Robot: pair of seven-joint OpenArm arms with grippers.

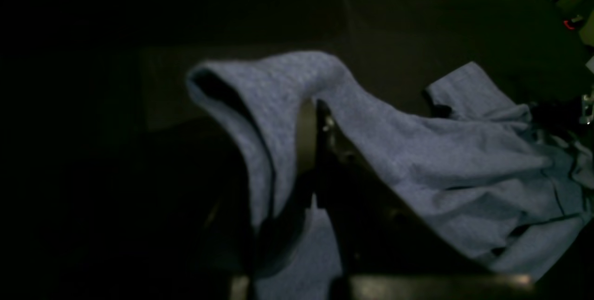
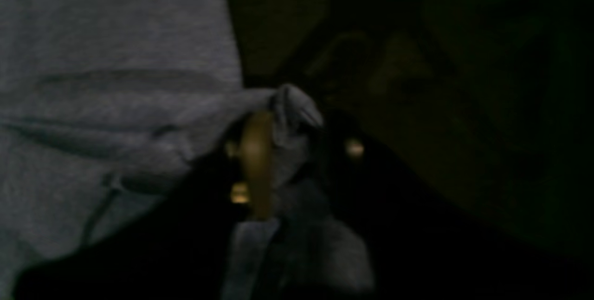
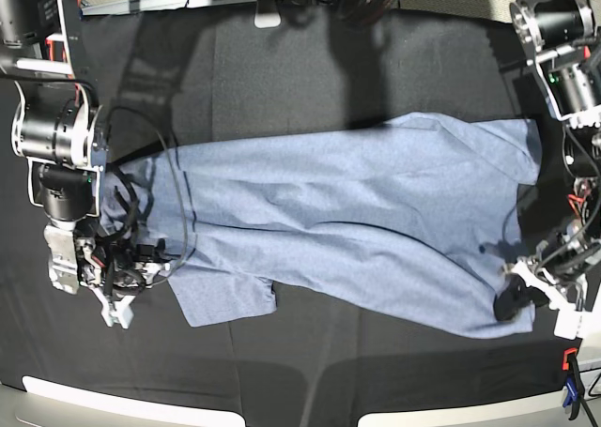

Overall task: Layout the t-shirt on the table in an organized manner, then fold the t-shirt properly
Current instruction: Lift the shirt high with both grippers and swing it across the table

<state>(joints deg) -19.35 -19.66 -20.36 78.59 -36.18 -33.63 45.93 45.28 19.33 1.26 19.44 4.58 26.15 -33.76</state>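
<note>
- From above, you see the t-shirt [image 3: 347, 216] stretched across the table [image 3: 282, 70].
- Wrist views alone show your left gripper [image 1: 312, 151] clenching cloth and your right gripper [image 2: 287, 151] closing on it.

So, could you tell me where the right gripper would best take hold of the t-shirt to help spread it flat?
At the sleeve end, coming from the table's outer side. In the base view the t-shirt lies stretched across the table, with the left gripper pinching its opposite corner. The right gripper already has a bunched fold between its jaws there, so pulling outward should tension the cloth.
</note>
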